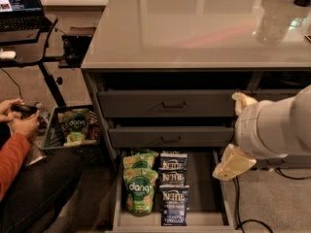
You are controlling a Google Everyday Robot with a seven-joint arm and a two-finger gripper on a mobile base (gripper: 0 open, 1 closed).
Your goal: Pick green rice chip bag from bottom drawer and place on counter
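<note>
Looking into the open bottom drawer (204, 193), I see the green rice chip bag (142, 192) lying at its front left, a second green bag (140, 160) behind it and three Kettle chip bags (173, 188) in a row just beside them. The gripper (233, 163) hangs over the drawer's right wall, apart from the bags; its jaws stand wide open. Beyond, two upper drawers (170, 103), then the glossy counter (194, 28).
</note>
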